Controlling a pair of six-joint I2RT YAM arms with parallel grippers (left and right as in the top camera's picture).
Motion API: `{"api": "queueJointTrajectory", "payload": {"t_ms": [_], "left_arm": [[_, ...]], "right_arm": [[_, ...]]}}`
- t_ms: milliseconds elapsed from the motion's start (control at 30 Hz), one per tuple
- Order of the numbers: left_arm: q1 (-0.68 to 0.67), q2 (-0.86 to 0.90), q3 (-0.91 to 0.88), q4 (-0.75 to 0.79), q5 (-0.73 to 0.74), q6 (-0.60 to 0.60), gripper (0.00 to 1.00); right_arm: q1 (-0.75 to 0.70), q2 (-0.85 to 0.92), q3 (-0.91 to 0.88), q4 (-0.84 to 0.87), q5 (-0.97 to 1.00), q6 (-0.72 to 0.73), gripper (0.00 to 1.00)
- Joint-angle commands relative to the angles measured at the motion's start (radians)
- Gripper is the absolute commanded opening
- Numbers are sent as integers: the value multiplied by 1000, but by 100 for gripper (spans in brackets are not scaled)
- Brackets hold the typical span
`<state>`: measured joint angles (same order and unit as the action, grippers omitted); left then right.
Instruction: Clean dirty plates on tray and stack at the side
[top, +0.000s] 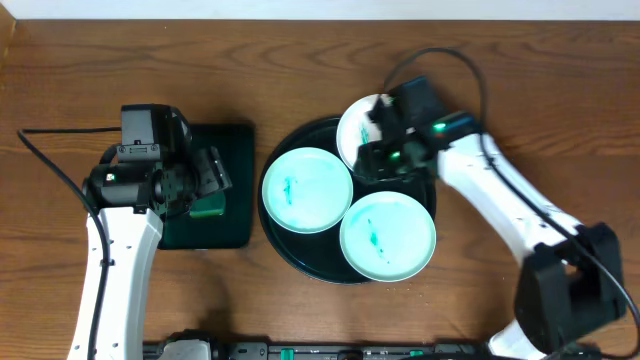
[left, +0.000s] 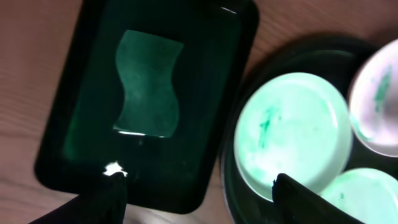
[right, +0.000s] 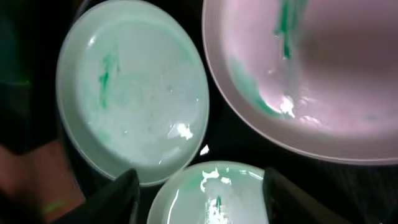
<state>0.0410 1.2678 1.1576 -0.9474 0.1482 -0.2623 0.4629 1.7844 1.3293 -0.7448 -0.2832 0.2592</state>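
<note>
Overhead first: three plates (top: 306, 190) sitting on round black tray (top: 290, 250), teal smears on all, nothing stacked at side yet. Far plate (top: 355, 125) right under right gripper (right: 199, 198), fingers (right: 118, 199) half open and closing, pinching nothing. Left gripper (left: 198, 186) splayed and also empty, over green sponge (left: 148, 84) in green tray (left: 68, 124), beside plates. Far plate looks like right arm's grab, sponge left's.
</note>
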Motion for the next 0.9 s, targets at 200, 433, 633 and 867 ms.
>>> {"api": "queueJointTrajectory", "payload": {"t_ms": [200,433,633,867], "left_arm": [[-2,6,8,-13,-117,-2,75],[-2,6,7,-13,-169,-2,76],[-2,34,-19,0,-225,-2,76],[-2,168,-29,11,-238,-2,75]], "right_arm": [[92,143,18,55,122,112,40],[108,248,18,99,129,199,24],[113,257,18,144,130,216,8],[130,266,17,151,153,227,1]]}}
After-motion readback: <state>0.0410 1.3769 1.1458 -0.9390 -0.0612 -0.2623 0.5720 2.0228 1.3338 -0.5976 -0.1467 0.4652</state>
